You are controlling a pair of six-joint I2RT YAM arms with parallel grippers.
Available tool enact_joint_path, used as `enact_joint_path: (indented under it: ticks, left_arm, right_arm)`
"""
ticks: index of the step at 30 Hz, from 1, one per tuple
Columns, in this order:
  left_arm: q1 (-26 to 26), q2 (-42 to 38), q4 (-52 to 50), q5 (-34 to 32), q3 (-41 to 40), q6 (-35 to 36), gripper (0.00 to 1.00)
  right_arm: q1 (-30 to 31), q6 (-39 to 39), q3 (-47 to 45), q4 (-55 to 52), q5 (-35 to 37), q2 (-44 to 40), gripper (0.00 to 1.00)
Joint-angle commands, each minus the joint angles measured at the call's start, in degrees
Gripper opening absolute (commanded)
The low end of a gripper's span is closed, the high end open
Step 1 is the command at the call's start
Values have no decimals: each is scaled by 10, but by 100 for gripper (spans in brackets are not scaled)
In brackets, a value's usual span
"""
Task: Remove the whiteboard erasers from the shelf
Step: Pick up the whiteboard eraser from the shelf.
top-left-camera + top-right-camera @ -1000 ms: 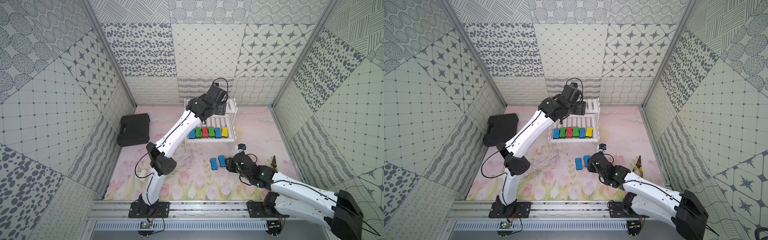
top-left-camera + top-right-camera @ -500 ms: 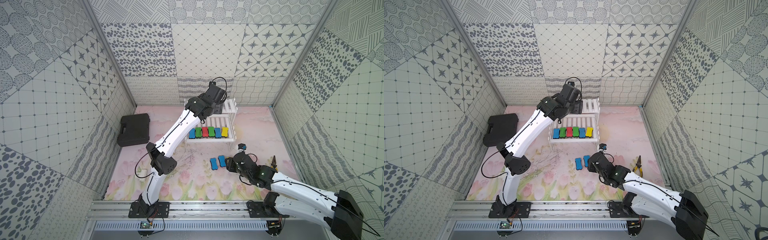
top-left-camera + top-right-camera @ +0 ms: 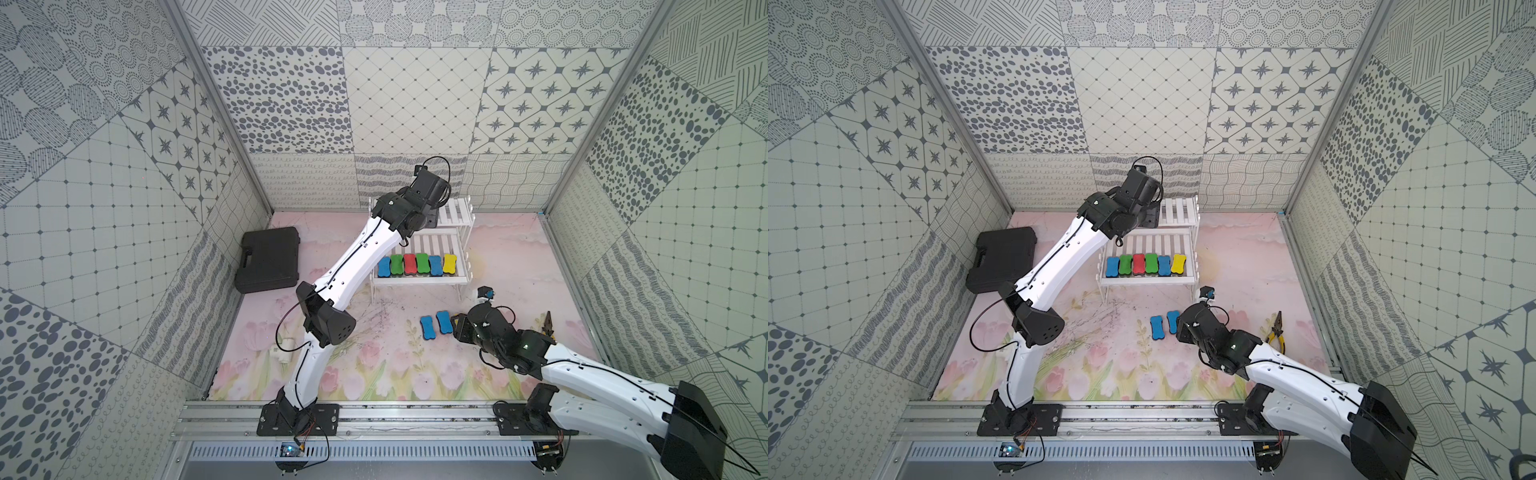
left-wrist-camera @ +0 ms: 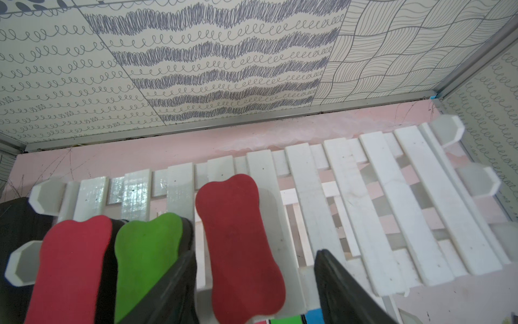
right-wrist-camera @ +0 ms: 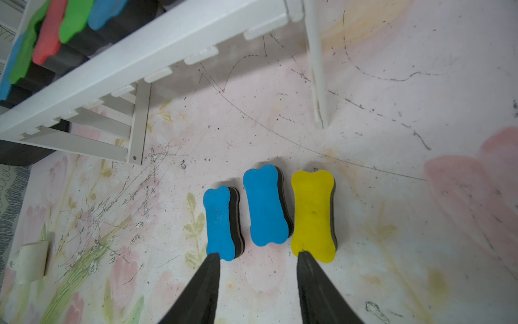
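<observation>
Over the shelf (image 4: 389, 196), left fingers (image 4: 173, 291) apart astride a red eraser (image 4: 241, 244); right fingers (image 5: 201, 294) apart, empty.

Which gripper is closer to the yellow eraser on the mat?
Right. The right gripper is right by the yellow eraser; the left gripper is far off over the shelf.

The black left claw (image 4: 255, 252) straddles a dark red eraser (image 4: 241, 244). Just outside it are a green eraser (image 4: 145, 261) and a brighter red eraser (image 4: 67, 272), all on the white shelf (image 4: 378, 196). Ahead of the black right claw (image 5: 259, 254) lie a blue eraser (image 5: 221, 221), a second blue eraser (image 5: 265, 204) and a yellow eraser (image 5: 312, 216), on the pink floral mat (image 5: 392, 112).
</observation>
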Motion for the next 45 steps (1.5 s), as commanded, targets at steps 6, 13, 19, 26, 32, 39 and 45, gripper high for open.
enact_joint_path:
  ticks: [6, 13, 19, 26, 32, 39, 45]
  left_arm:
    - [3, 10, -17, 12, 16, -10, 67]
    - [4, 21, -30, 19, 24, -11, 62]
    - [5, 21, -34, 25, 24, -13, 49]
    - [6, 18, -41, 16, 24, -15, 64]
    - [5, 15, -35, 23, 22, -14, 57]
    - [6, 22, -38, 26, 23, -17, 46]
    - [6, 8, -29, 36, 23, -21, 38]
  right_arm:
    - [-6, -1, -4, 10, -4, -9, 48]
    - [-6, 0, -6, 11, -5, -11, 49]
    - [-6, 0, -6, 11, -4, -12, 49]
    - [-7, 1, -7, 10, -4, -14, 48]
    - [-8, 2, -8, 10, -4, -14, 49]
    - [-8, 3, -12, 11, -2, -20, 48]
    - [-10, 2, -12, 11, -4, -20, 49]
